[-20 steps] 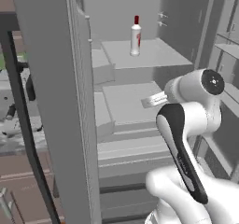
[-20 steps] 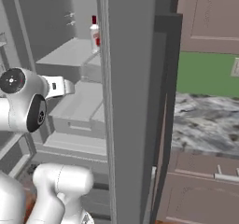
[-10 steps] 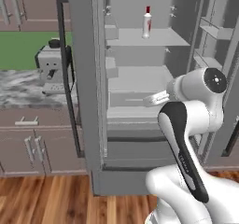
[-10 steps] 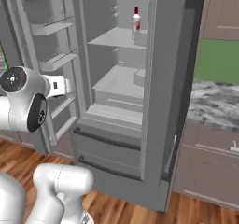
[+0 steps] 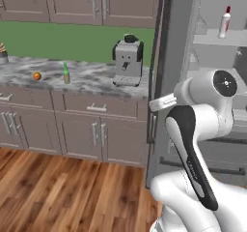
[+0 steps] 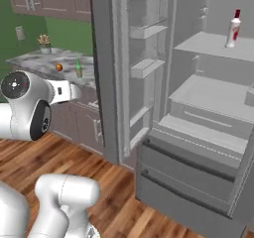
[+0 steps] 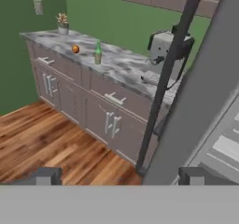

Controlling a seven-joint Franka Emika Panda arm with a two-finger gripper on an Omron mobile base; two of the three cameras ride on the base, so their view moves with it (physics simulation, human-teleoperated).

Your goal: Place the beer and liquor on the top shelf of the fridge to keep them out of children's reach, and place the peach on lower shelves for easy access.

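Observation:
The liquor (image 6: pixel 233 29), a white bottle with a red cap, stands on the top shelf (image 6: pixel 203 43) of the open fridge (image 6: pixel 198 14); it also shows at the upper right, liquor (image 5: pixel 224 22). The green beer (image 5: pixel 66 74) and the orange peach (image 5: pixel 37 76) sit side by side on the marble counter (image 5: pixel 91 81), far left of the fridge. In the hand view the beer (image 7: pixel 98 53) and peach (image 7: pixel 75 49) lie far ahead. My gripper (image 7: pixel 120 176) is open and empty, well away from them. The lower shelves (image 6: pixel 213 95) hold nothing.
A grey coffee machine (image 5: pixel 127 60) stands on the counter beside the fridge door's black bar handle (image 5: pixel 157 66). A small potted plant (image 6: pixel 44 42) sits at the counter's far end. The open door with bins (image 6: pixel 144 63) juts out. Wood floor (image 5: pixel 58 187) lies in front of the cabinets.
Both base views have swung left from the fridge interior towards the counter, so the camera moved. The liquor stays on the top shelf. The gripper stays open.

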